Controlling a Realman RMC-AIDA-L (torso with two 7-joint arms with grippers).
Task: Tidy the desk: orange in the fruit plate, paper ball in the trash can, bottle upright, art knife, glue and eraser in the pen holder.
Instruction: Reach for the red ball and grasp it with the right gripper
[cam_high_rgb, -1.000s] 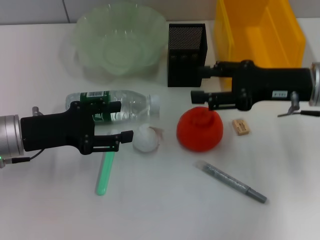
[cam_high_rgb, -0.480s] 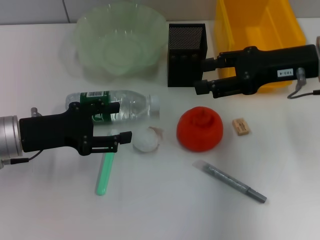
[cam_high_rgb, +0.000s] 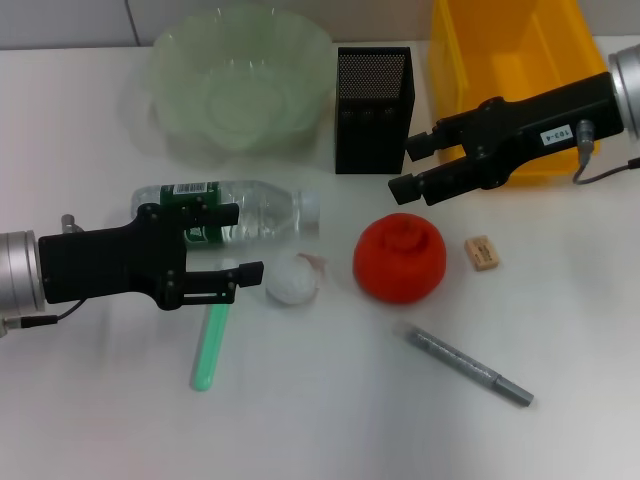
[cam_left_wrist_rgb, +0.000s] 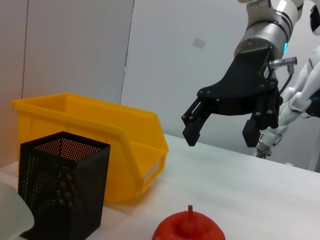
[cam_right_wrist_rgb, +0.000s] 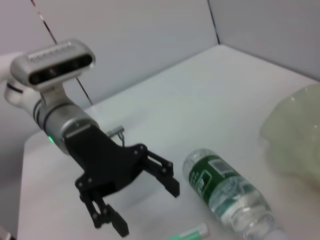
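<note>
Right gripper (cam_high_rgb: 412, 166), jaws wide, is hovering beside the holder (cam_high_rgb: 372, 96), above open desk (cam_high_rgb: 320, 420) behind the orange (cam_high_rgb: 399, 259); left gripper (cam_high_rgb: 245, 240), wide, is idling near the bottle (cam_high_rgb: 240, 211).

Bare table around orange (cam_high_rgb: 399, 258); pen holder (cam_high_rgb: 372, 96) behind, eraser (cam_high_rgb: 482, 252) probably clear beside.

orange (cam_high_rgb: 399, 258): red-orange | pen holder (cam_high_rgb: 372, 96): black mesh | trash can (cam_high_rgb: 520, 70): yellow | glue (cam_high_rgb: 210, 343): seemingly green
</note>
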